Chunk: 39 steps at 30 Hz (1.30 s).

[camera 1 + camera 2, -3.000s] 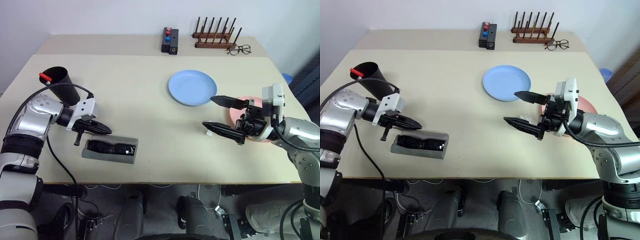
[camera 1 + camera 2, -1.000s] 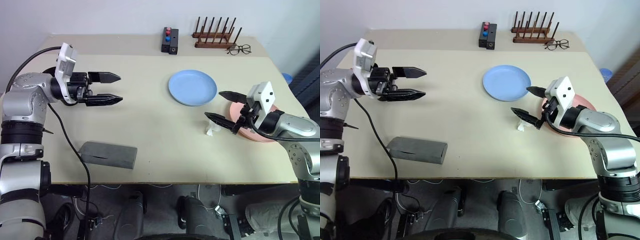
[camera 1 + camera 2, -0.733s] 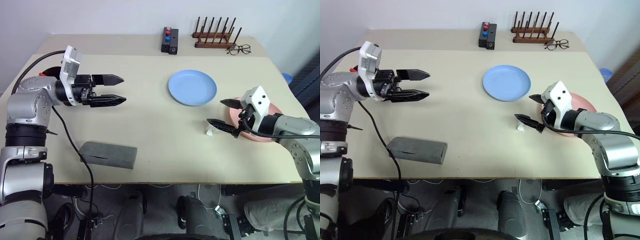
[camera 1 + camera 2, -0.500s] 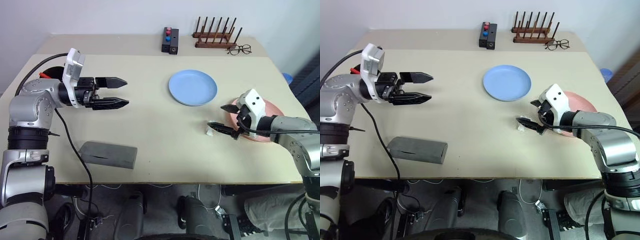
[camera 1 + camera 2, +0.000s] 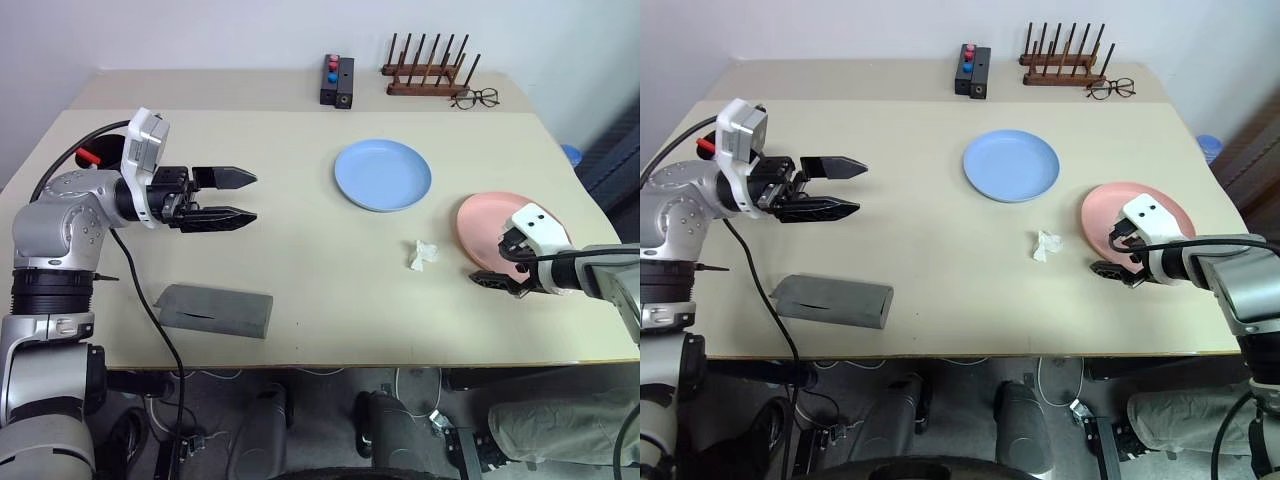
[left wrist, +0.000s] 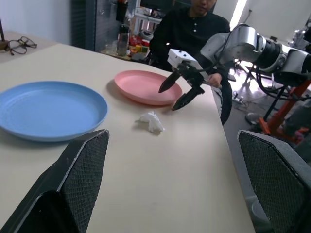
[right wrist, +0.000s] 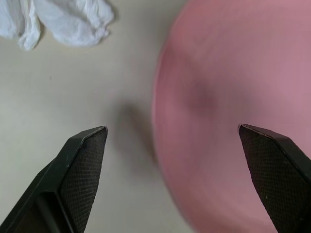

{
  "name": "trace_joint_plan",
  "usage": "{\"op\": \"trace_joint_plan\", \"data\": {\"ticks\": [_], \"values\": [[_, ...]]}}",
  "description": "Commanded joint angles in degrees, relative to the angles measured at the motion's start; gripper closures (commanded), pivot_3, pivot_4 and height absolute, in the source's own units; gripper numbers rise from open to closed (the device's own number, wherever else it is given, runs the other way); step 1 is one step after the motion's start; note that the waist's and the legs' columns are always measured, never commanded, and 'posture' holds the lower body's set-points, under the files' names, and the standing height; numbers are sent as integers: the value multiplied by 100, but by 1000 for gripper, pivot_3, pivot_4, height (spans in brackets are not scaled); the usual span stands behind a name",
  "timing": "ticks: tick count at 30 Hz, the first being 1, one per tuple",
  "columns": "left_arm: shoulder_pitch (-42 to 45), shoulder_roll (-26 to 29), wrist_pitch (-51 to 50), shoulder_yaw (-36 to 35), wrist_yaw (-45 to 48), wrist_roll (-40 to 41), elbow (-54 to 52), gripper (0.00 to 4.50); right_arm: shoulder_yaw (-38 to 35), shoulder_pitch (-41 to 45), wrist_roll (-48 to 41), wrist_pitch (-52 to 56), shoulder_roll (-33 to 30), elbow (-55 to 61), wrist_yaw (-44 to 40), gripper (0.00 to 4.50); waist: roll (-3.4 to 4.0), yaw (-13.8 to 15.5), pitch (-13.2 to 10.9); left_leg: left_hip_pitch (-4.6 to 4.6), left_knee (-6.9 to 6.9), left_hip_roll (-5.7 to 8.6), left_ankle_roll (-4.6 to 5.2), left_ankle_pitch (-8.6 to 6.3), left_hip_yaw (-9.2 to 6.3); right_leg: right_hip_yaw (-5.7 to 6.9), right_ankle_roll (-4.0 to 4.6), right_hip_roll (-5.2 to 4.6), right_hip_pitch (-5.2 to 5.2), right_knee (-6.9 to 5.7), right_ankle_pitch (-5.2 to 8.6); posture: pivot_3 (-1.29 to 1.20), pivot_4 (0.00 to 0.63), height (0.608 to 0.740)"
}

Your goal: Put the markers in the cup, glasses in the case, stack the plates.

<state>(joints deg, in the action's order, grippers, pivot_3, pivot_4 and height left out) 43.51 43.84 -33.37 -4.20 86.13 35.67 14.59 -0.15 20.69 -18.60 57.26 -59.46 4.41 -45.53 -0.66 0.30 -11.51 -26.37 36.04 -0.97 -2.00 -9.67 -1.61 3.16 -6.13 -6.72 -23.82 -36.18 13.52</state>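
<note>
Right wrist view gives you the right gripper [image 7: 170,160] spread astride the pink plate's [image 7: 228,121] near rim. One blue plate [image 5: 383,175] lies beyond, apart. Your left gripper [image 5: 243,196], spread, hangs above open table [image 5: 300,260] beyond one closed case [image 5: 216,311].

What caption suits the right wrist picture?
Open right gripper poised over pink plate rim, crumpled tissue nearby.

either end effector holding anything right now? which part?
Nothing is held. The left end effector is open in the air above the table. The right end effector is open over the near rim of the pink plate, not gripping it.
</note>
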Motion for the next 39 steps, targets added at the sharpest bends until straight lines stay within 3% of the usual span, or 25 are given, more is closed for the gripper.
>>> {"op": "trace_joint_plan", "data": {"ticks": [1, 7, 8, 14, 22, 33, 39], "values": [[40, 106, 49, -147, 40, 49, -144, 0, 131, 101, 186, 52, 14, 0, 109, 1405, 0, 10, 0, 0, 0, 0, 0, 0, 0, 0, 0, 0, 0, 0, 0, 0, 150, 740], [25, 112, 74, -146, 28, 31, -158, 0, 281, 116, 323, 10, 24, -86, 151, 4262, -4, 14, 2, 1, 0, 0, 0, 0, 0, 1, 0, 0, 2, 2, 0, 0, 150, 740], [23, 110, 108, -144, 18, 10, -151, 0, 303, 127, 352, -25, 26, -111, 153, 4462, -4, 13, 2, 2, 1, 0, 0, 0, 0, 1, 0, 0, 3, 2, 0, 0, 150, 740], [26, 74, 208, -190, -67, -18, -84, 0, 129, 548, 605, -530, 157, -264, 374, 4462, -4, 25, 2, 0, 4, 1, 0, 0, 0, 0, 1, -1, 4, 3, 0, 0, 150, 740], [114, 122, 866, -573, -693, -258, 499, 0, -66, 1365, 726, -1887, 1034, -402, 776, 4462, -2, -60, 0, -5, -8, 0, 0, 0, 1, 0, -20, 1, -11, -1, -12, 0, 150, 740], [-509, 2, 992, -892, -1449, -239, -94, 0, 757, 2202, 1225, -3120, 2273, -850, 706, 4462, -1, -106, 0, -4, -9, 0, -1, 1, 1, -1, -22, 3, -11, -5, -13, 0, 150, 740], [-804, 109, 873, -961, -1592, -186, -407, 0, 1647, 2502, 2137, -4161, 2684, -1689, 641, 4462, 1, -114, -1, -3, -12, 1, -1, 1, 1, -1, -22, 3, -12, -4, -13, 0, 150, 740]]}}
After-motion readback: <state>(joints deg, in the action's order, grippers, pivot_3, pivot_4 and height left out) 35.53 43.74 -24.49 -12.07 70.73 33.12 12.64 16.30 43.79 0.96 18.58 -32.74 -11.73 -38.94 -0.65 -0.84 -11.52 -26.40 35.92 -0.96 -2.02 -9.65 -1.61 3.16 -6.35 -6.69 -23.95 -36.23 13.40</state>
